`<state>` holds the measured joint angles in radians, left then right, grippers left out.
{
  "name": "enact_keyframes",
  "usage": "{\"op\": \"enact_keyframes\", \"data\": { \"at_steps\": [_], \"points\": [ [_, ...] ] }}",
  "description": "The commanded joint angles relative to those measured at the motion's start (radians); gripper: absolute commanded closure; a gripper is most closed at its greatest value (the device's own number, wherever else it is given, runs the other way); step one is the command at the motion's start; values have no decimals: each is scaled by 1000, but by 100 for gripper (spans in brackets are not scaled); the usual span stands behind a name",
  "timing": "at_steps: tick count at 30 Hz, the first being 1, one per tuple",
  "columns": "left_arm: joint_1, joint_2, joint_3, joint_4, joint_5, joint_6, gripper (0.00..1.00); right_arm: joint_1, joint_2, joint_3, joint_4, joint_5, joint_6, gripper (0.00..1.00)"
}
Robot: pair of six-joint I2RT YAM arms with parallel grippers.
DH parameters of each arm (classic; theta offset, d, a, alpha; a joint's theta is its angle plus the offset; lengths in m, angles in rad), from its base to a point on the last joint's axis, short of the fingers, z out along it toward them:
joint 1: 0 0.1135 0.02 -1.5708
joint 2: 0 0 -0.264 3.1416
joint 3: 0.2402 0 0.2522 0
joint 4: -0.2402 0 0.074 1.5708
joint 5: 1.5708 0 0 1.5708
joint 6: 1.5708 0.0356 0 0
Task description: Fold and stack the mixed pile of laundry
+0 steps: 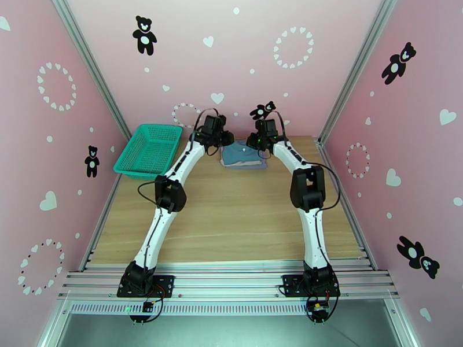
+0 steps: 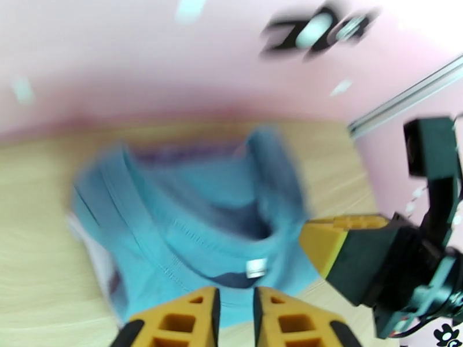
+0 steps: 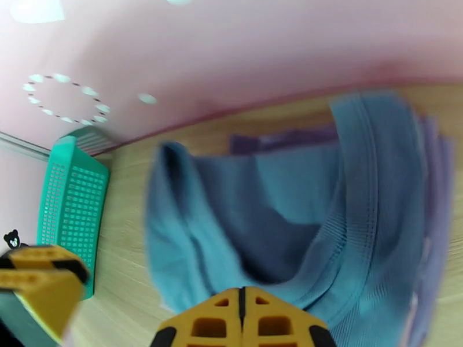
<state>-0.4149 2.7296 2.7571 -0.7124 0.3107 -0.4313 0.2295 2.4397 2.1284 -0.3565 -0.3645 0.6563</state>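
The teal top (image 1: 244,151) is lying crumpled, its neck hole gaping, on lavender cloths (image 3: 433,186) at the table's (image 1: 231,209) far edge, between both grippers. The left gripper (image 2: 234,310) is hovering at its far neckline end, fingers a narrow slit apart; whether they are pinching cloth is unclear. The right gripper (image 3: 243,319) is meeting its edge, fingers pressed together.

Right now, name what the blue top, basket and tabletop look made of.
Teal-blue sleeveless top: soft knit fabric, matte; ribbed trim and stitching.
Green mesh basket: likely moulded plastic; rigid grid of holes.
Table: light wood or wood-look laminate; grain lines.
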Motion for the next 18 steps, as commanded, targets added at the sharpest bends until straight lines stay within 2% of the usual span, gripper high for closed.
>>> {"op": "enact_keyframes", "data": {
  "at_steps": [1,6,9,14,18],
  "points": [
    [0,51,0,35,12,-43,74,-22,73,28,24,-90,72,100],
    [20,119,3,29,-28,-64,71,-34,124,30,39,-107,81,100],
    [34,107,32,13,-26,-74,69,-35,102,30,56,-126,72,100],
    [34,-83,34,-9,-95,-7,58,-35,-68,-7,69,-123,19,100],
    [34,-332,-40,-49,-187,68,50,-35,-342,-172,55,-30,-77,100]
  ]
}}
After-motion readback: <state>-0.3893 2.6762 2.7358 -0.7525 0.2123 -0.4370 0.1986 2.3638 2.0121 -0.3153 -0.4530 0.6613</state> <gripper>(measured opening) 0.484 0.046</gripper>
